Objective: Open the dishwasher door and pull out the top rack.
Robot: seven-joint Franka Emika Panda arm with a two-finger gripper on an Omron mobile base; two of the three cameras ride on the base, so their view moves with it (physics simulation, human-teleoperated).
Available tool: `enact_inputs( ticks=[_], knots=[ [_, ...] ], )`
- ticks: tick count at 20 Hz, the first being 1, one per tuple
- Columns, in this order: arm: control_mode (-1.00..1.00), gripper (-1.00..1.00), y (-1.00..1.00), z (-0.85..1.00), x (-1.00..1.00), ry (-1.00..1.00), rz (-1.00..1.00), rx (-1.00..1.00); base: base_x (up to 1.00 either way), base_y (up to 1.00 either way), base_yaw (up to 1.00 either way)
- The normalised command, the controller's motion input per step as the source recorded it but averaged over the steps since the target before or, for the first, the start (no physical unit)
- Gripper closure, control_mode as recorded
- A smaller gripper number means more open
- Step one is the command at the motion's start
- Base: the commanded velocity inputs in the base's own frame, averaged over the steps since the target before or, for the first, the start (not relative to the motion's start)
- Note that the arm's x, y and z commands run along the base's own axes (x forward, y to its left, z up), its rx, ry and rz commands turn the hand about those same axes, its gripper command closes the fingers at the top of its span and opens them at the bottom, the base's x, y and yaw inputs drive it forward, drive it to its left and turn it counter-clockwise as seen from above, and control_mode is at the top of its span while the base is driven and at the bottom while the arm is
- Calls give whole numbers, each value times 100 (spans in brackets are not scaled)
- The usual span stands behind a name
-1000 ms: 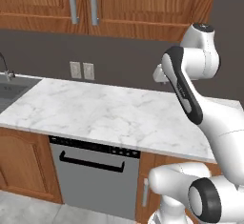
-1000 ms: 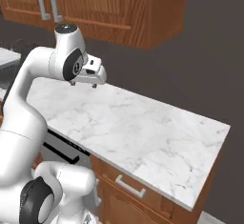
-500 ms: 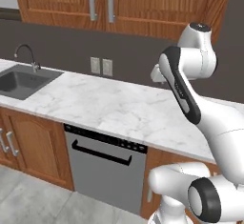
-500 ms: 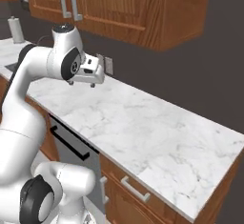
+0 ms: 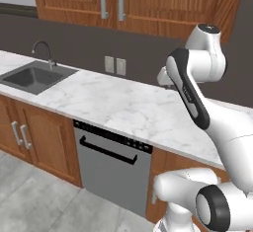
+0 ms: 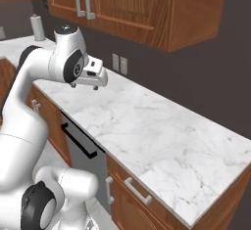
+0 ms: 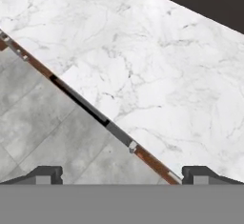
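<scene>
Grey dishwasher door (image 5: 109,176) sits closed, seemingly well below the open-jawed tool (image 6: 84,86).

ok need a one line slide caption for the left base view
Open gripper held high above the marble counter; dishwasher door below is shut.

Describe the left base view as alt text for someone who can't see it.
A white robot arm rises at the right, its gripper held above a marble counter. Below the counter the grey dishwasher door is closed, its black bar handle untouched. A sink sits at far left, wooden cabinets above.
</scene>
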Motion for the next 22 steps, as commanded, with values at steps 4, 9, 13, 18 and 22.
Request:
enact_inputs(
  ticks=[4, 9, 13, 18, 22],
  knots=[
    [100, -100, 0, 0, 0, 0, 0, 0, 0, 0, 22],
    [100, -100, 0, 0, 0, 0, 0, 0, 10, -4, 22],
    [100, -100, 0, 0, 0, 0, 0, 0, 19, -5, 24],
    [100, -100, 0, 0, 0, 0, 0, 0, 17, 0, 19],
    [-100, -100, 3, -6, 0, 0, 9, 0, 3, 0, 4]
  ],
)
